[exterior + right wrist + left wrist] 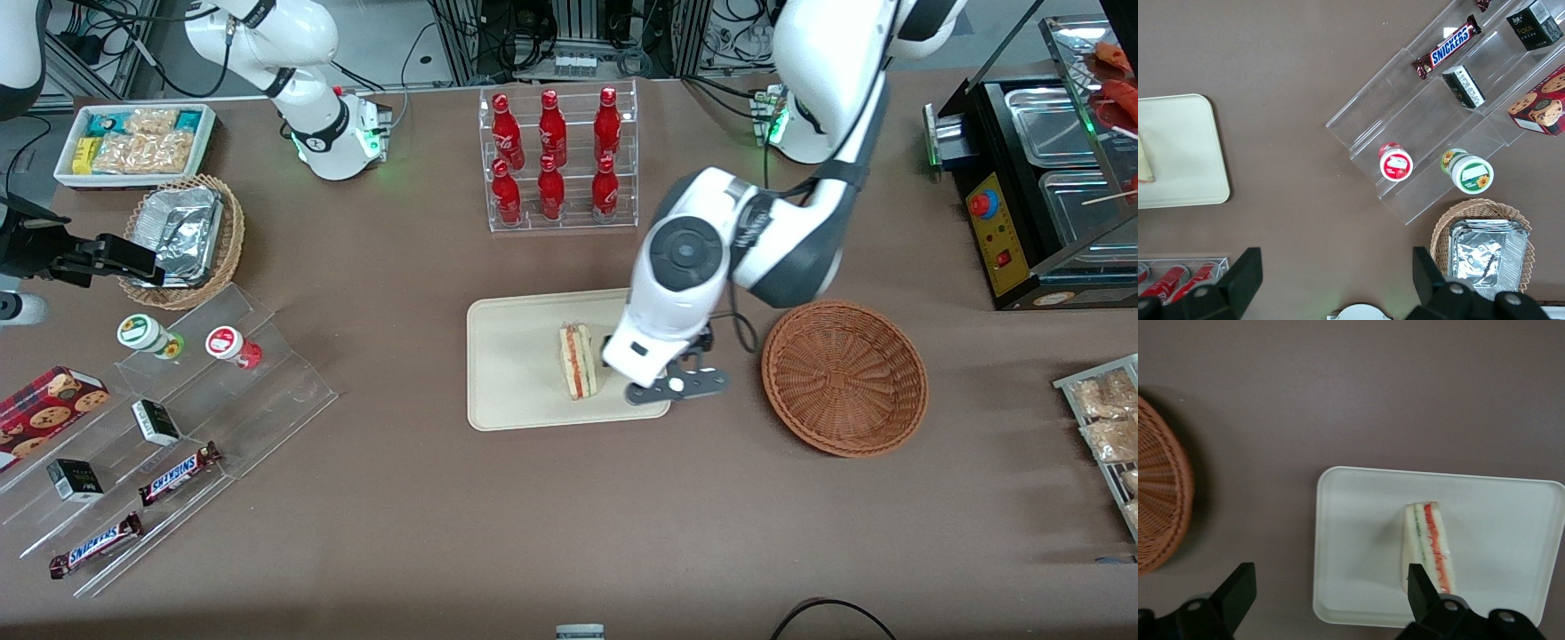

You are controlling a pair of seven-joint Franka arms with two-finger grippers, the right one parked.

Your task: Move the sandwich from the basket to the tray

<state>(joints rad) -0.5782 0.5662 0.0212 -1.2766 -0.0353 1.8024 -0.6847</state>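
The sandwich (577,361) lies on its side on the cream tray (516,356), cut edge with red and green layers showing. The reddish-brown wicker basket (845,378) stands beside the tray toward the working arm's end and holds nothing. My left gripper (667,378) hovers over the tray's edge nearest the basket. In the left wrist view the gripper (1331,583) is open and holds nothing. One finger (1418,583) is by the sandwich (1429,543) on the tray (1358,540); the other is over bare table near the basket (1158,500).
A clear rack of red bottles (556,156) stands farther from the camera than the tray. Acrylic steps with snacks (160,427), a tan basket with foil container (182,236) and a white snack bin (133,142) lie toward the parked arm's end. A black appliance (1049,178) stands toward the working arm's end.
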